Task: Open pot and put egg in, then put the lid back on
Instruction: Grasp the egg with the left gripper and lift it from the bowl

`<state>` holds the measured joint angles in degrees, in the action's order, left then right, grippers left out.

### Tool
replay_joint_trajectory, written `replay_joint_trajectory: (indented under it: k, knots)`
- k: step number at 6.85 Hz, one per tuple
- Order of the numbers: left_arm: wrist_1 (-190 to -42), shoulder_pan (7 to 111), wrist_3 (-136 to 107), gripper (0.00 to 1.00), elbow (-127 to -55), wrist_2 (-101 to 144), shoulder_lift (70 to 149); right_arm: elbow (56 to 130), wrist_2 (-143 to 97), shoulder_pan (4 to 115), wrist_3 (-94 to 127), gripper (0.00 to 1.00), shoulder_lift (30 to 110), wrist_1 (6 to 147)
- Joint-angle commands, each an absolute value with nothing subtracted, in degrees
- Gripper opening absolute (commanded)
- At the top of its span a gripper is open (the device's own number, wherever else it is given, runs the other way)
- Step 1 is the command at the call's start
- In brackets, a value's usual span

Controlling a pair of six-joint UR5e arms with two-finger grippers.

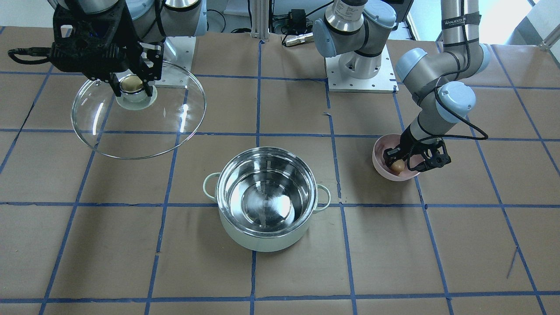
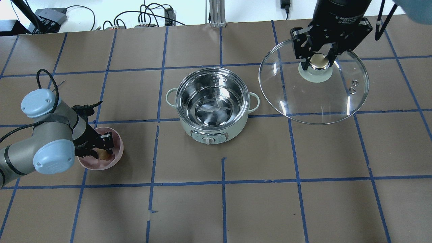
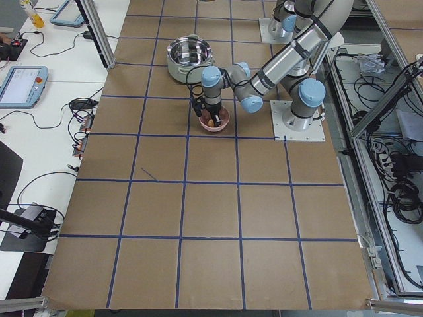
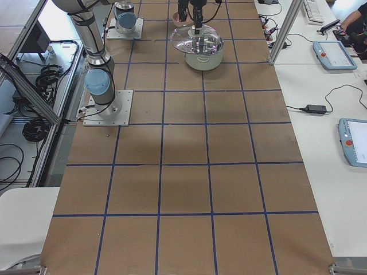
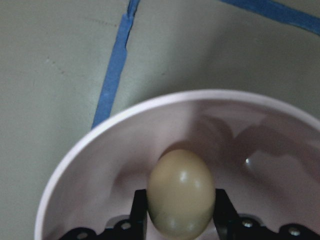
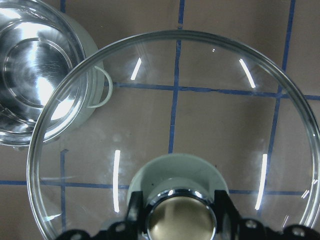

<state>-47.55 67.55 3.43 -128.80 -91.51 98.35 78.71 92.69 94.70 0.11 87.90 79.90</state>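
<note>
The mint-green pot (image 2: 213,103) stands open and empty mid-table; it also shows in the front view (image 1: 266,203). My right gripper (image 2: 320,60) is shut on the knob of the clear glass lid (image 2: 314,91) and holds it in the air to the pot's right; the lid (image 6: 175,125) fills the right wrist view. My left gripper (image 2: 101,152) is inside the pink bowl (image 2: 114,148), shut on the tan egg (image 5: 181,192), which sits between its fingers. The egg (image 1: 397,166) also shows in the front view.
Brown paper with a blue tape grid covers the table (image 2: 222,202). The arm bases (image 1: 361,70) stand at the robot's edge. Cables and boxes (image 2: 50,17) lie beyond the far edge.
</note>
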Motion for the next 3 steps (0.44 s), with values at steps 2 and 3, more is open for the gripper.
replay_joint_trajectory:
  k: [2, 3]
  knots:
    - [-47.8, 67.8, 2.8, 0.13, -126.2, -91.9, 97.7, 78.7, 92.6, 94.7, 0.1, 0.28, 88.0, 79.5]
    - [-50.5, 68.6, 2.7, 0.13, -124.0, -91.8, 96.9, 78.7, 92.7, 94.7, 0.1, 0.28, 88.0, 79.5]
